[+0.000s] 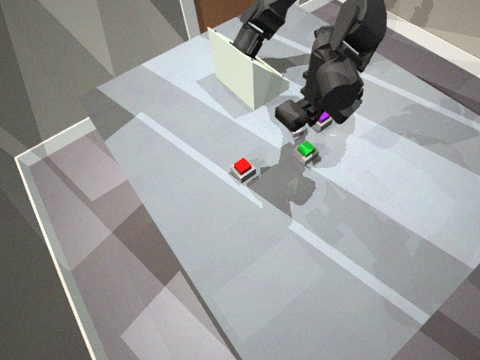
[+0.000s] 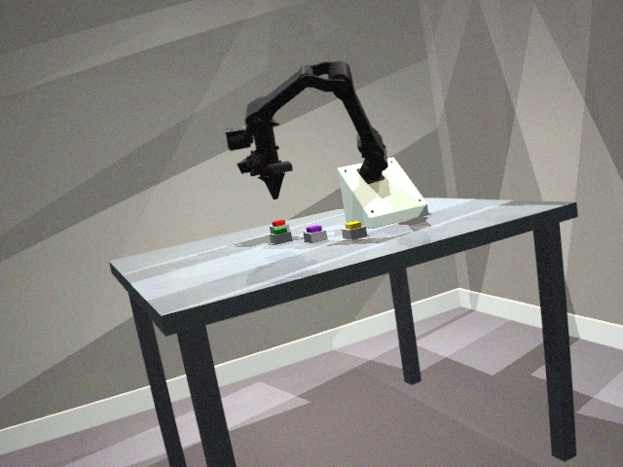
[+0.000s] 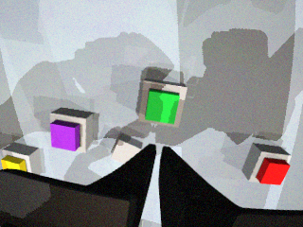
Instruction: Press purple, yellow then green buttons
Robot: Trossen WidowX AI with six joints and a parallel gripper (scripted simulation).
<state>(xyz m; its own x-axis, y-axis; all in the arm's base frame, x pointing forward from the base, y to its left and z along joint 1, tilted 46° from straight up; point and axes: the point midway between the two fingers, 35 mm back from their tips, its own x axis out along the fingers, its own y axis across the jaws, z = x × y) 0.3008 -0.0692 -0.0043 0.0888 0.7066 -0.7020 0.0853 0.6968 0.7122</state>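
Four buttons on grey bases sit on the table (image 1: 201, 247) (image 2: 201, 273). The green button (image 1: 306, 148) (image 2: 279, 231) (image 3: 162, 106) lies just ahead of my fingertips in the wrist view. The purple button (image 1: 323, 116) (image 2: 313, 229) (image 3: 66, 135) is to its left there, and the yellow button (image 2: 352, 224) (image 3: 14, 165) is at the far left edge. In the top view the arm hides the yellow button. My gripper (image 2: 274, 194) (image 3: 158, 151) is shut and empty. It hangs well above the table, over the green button.
A red button (image 1: 243, 166) (image 2: 277, 222) (image 3: 273, 170) sits to the right of the green one in the wrist view. A small white block (image 3: 128, 149) (image 1: 298, 132) lies between the purple and green buttons. The arm's pale wedge-shaped mount (image 1: 240, 77) (image 2: 382, 197) stands at the back of the table.
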